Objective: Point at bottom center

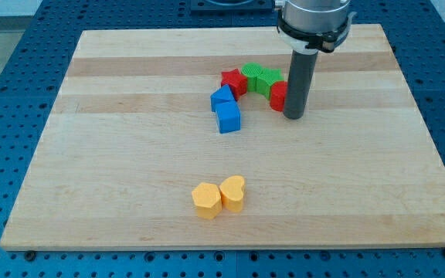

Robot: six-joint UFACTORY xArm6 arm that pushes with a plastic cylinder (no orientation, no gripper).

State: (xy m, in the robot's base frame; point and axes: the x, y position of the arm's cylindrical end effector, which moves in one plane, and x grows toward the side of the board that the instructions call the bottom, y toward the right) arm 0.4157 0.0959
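Observation:
My tip (293,115) rests on the wooden board (114,154) right of centre in the upper half. It touches the right side of a red block (278,95). That block ends an arc of blocks: two green blocks (253,76) (268,82), a red star-like block (233,82), a blue block (222,97) and a blue cube (228,118). Near the view's bottom centre lie a yellow hexagonal block (206,200) and a yellow heart block (233,193), touching each other, far below and left of my tip.
The board lies on a blue perforated table (6,62) that shows on all sides. The arm's grey wrist (315,19) hangs over the board's top edge at the right.

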